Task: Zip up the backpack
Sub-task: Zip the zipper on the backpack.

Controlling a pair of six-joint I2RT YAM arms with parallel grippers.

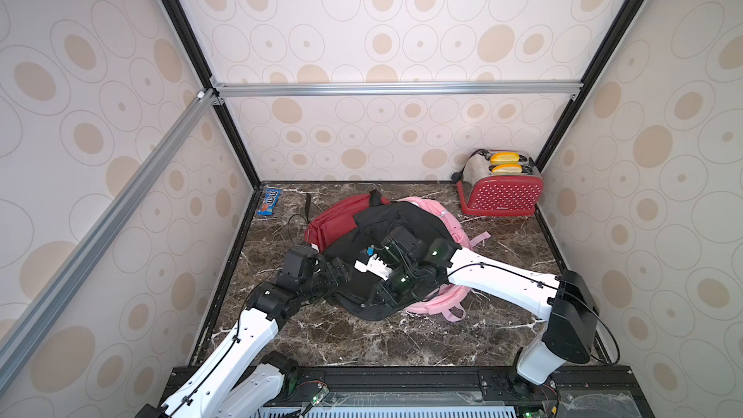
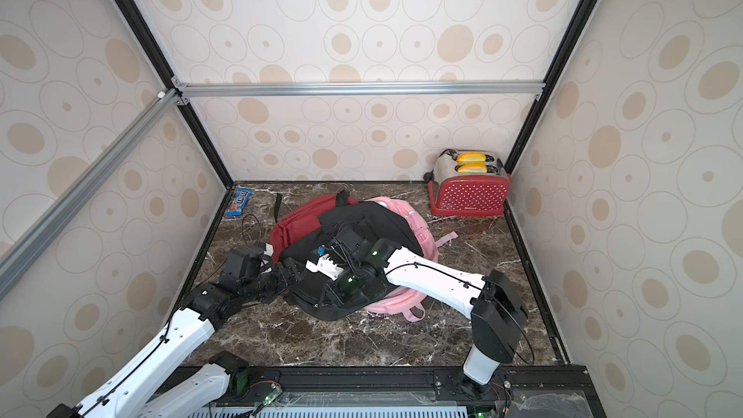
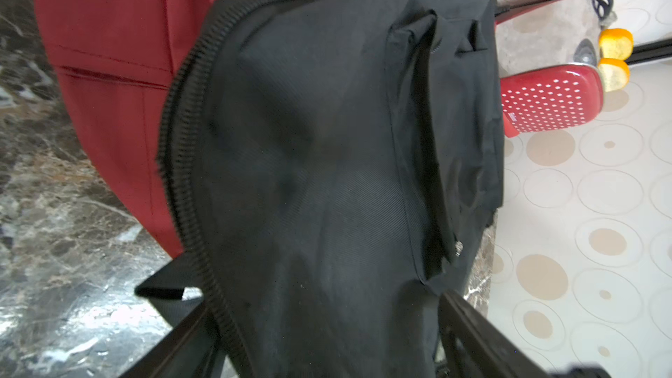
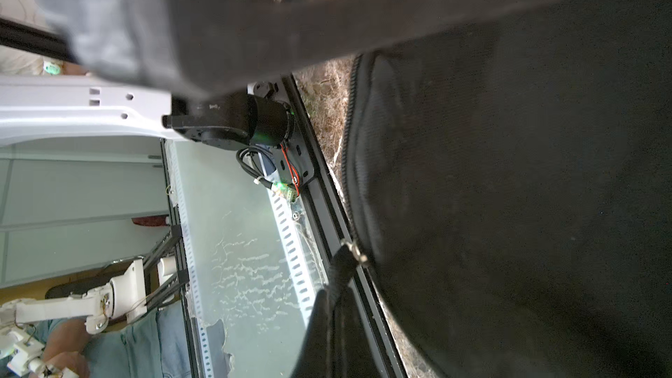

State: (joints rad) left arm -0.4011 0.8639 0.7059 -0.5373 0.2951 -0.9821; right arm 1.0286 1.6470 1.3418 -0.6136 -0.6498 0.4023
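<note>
**Though most teeth look meshed, closure unconfirmed**

On the marble tabletop (image 1: 362, 339), the black backpack (image 1: 402, 215) lies uppermost, across a red backpack (image 1: 337, 215) and a pink backpack (image 1: 434, 303). Left end effector (image 3: 323, 301): jaws wide, astride the black fabric, gripping nothing. Right end effector (image 4: 329, 307): closed, apparently on the pull tab (image 4: 340, 267). Zipper teeth (image 3: 171, 161) read meshed along the visible edge. Slider (image 4: 354, 250) sits at the bag's near edge; track beyond it is hidden, so a short final run may remain.

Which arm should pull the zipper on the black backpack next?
Right. The right gripper is shut, apparently pinching the zipper pull on the black backpack. The left gripper is open at the backpack's edge, gripping nothing.
</note>
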